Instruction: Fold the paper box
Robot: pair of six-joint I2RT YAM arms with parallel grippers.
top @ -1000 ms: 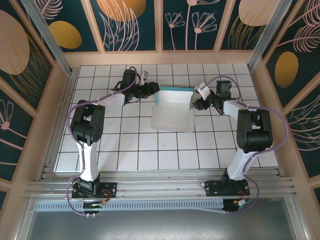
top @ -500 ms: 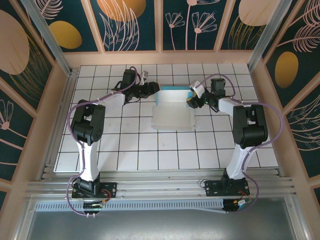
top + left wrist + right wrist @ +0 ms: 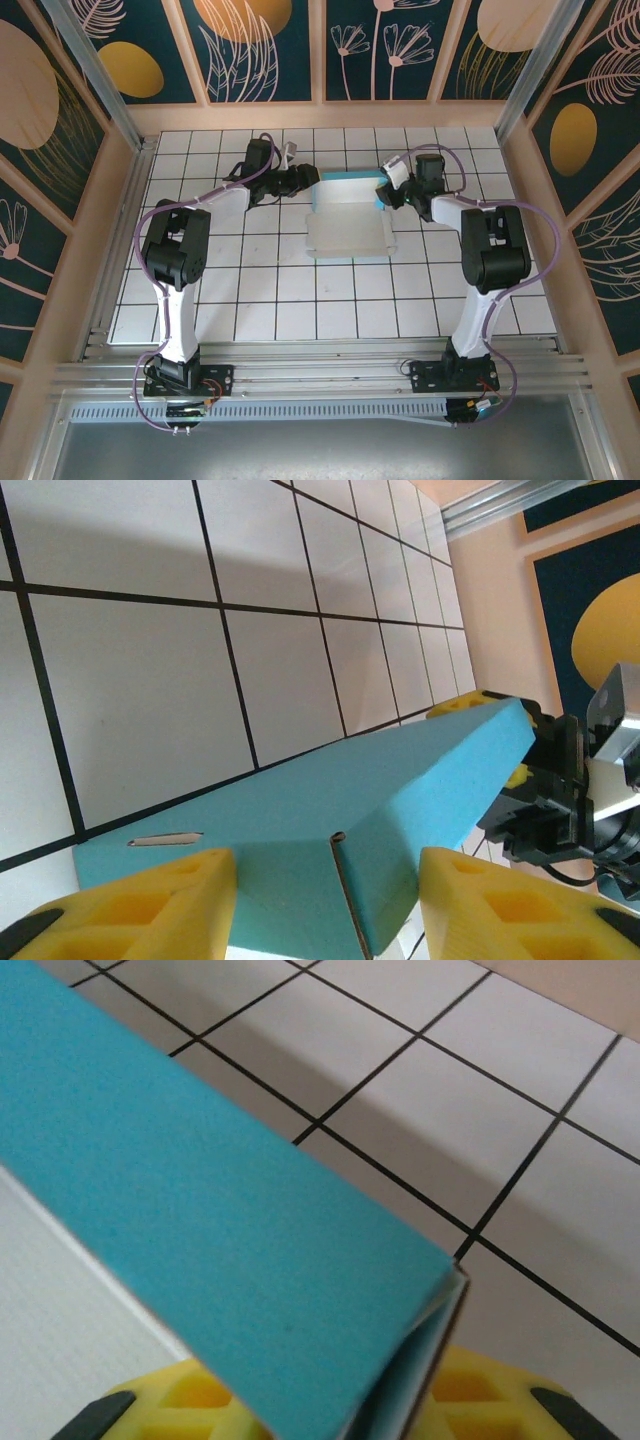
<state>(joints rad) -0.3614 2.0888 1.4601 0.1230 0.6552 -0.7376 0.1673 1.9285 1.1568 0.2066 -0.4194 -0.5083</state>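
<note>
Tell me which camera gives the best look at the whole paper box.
The top external view: it shows the paper box entire, pale panel toward the arms, turquoise wall at the far side, between both grippers. The left wrist view shows just the turquoise wall lengthwise; the right wrist view shows one turquoise corner up close.
</note>
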